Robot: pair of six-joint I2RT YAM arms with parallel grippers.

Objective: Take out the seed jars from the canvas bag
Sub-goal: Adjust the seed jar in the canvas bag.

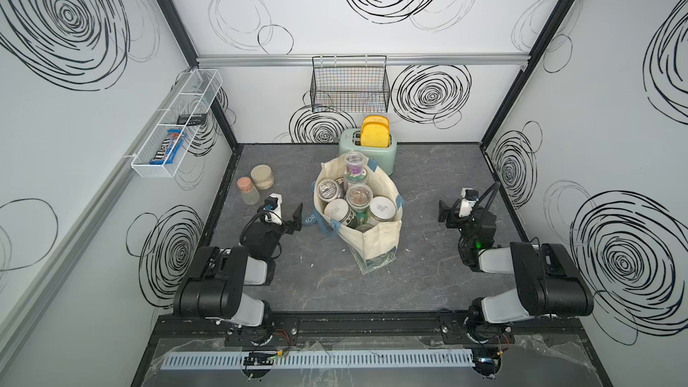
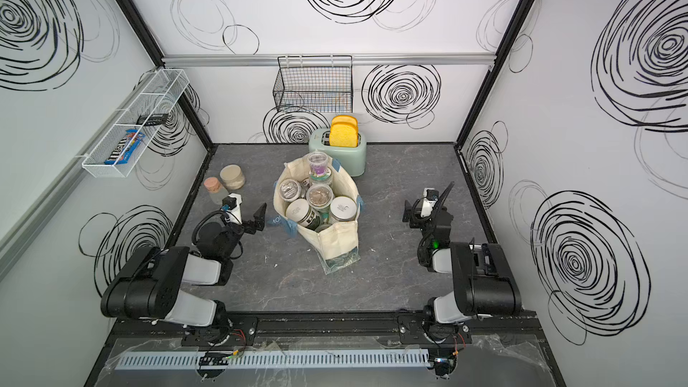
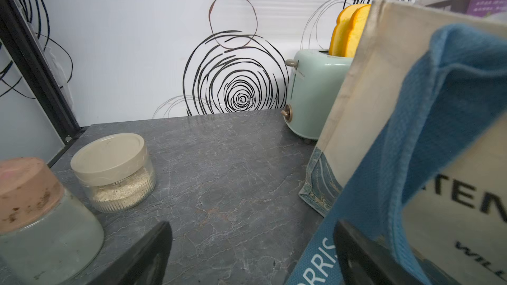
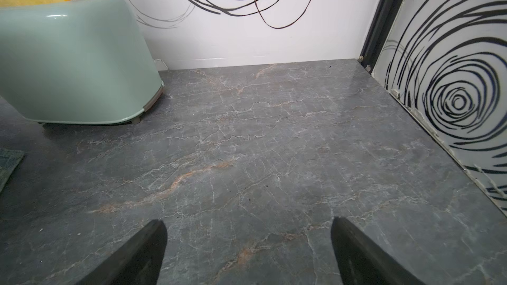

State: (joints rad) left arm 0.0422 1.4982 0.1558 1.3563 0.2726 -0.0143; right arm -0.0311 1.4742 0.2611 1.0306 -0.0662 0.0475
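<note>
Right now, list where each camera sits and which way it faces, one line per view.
Top views: high at the front, looking down at the canvas bag of seed jars; left gripper, right gripper show.
Left wrist: low on the left arm, facing the back wall; bag, mint-green toaster, own fingertips.
Right wrist: same heading; tabletop, toaster, own fingertips.
Shared: toaster in every view.

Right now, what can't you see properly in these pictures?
- jars: both top views; the top ones and the bag wall hide the lower ones, so no count.
- bag lettering: left wrist view; the strap and the picture edge cut it off.
- toaster: right wrist view; cut off by the edge.
- black thing in the shelf: both top views; too small.
</note>
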